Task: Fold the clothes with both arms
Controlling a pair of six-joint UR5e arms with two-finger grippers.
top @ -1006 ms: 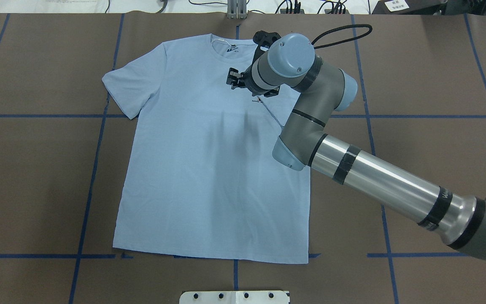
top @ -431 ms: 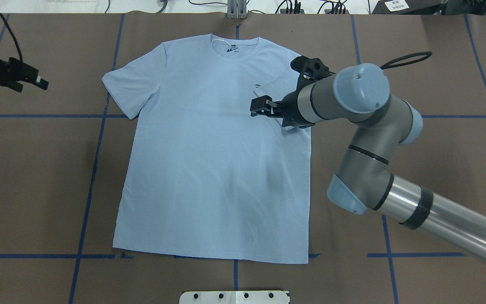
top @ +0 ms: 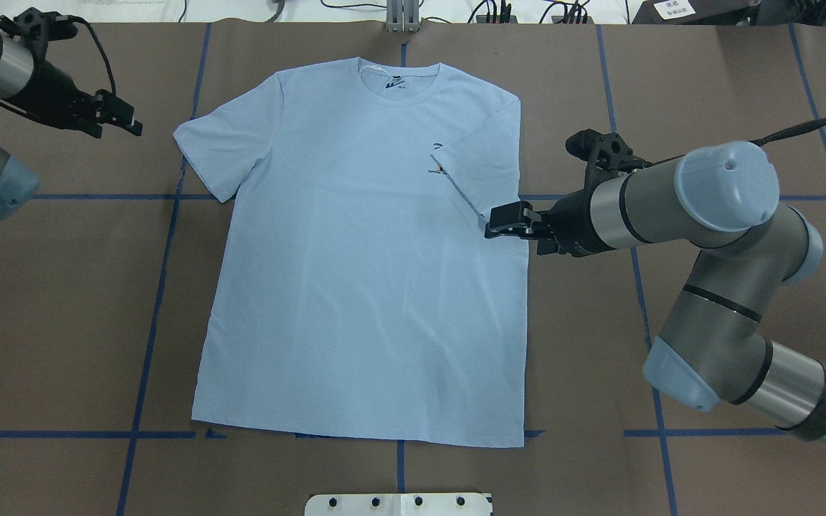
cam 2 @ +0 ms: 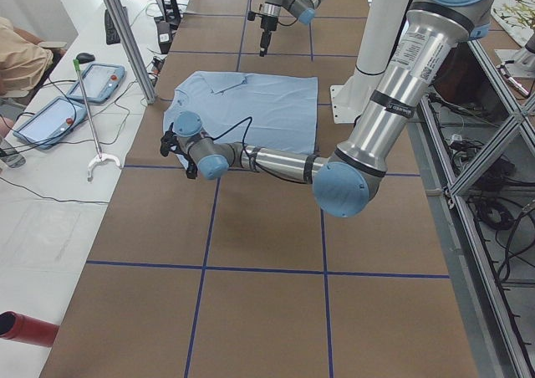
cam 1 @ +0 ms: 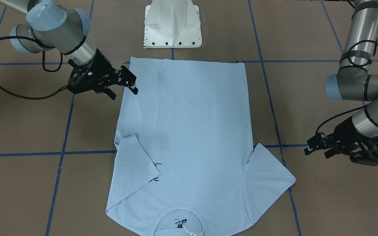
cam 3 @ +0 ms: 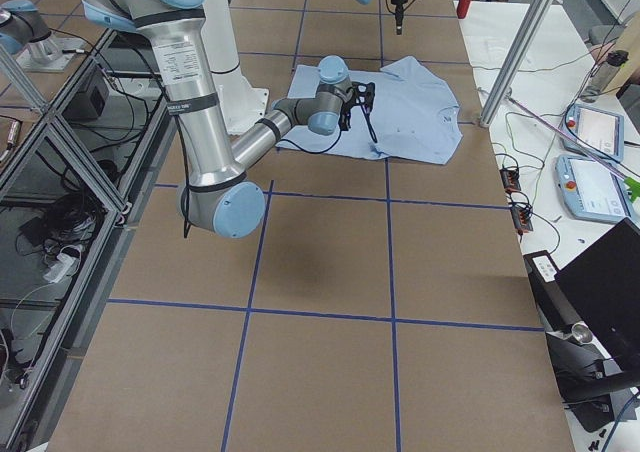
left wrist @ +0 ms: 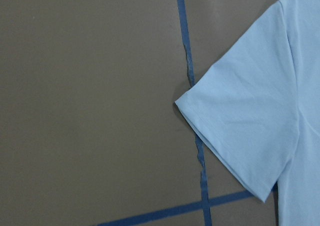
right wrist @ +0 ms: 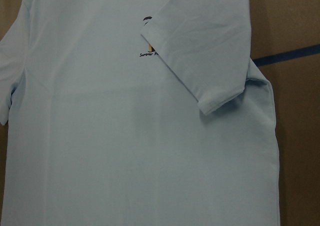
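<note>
Light blue short-sleeved cotton T-shirt (top: 355, 287) lies flat, front up, on the brown table with blue tape grid lines (top: 707, 72), centre of the overhead frame. Its long axis runs top to bottom there, ribbed round collar (top: 400, 101) at the top, straight hem (top: 355, 433) at the bottom. The front-facing frame shows it flipped, collar at the bottom edge. The sleeve on frame right (top: 488, 154) is folded inward over the chest, half covering the small dark-and-orange print (right wrist: 146, 51). Its script looks like "Summer P", the rest hidden. The sleeve on frame left (top: 223, 143) is spread flat. The light blue neck label (top: 393, 85) has a dark logo, unreadable. The right tool (cam 1: 125, 94) has its fingers spread and empty at the shirt's right edge, just below the folded cuff. The left tool (top: 117, 127) is spread and empty at upper left, apart from the flat sleeve.
</note>
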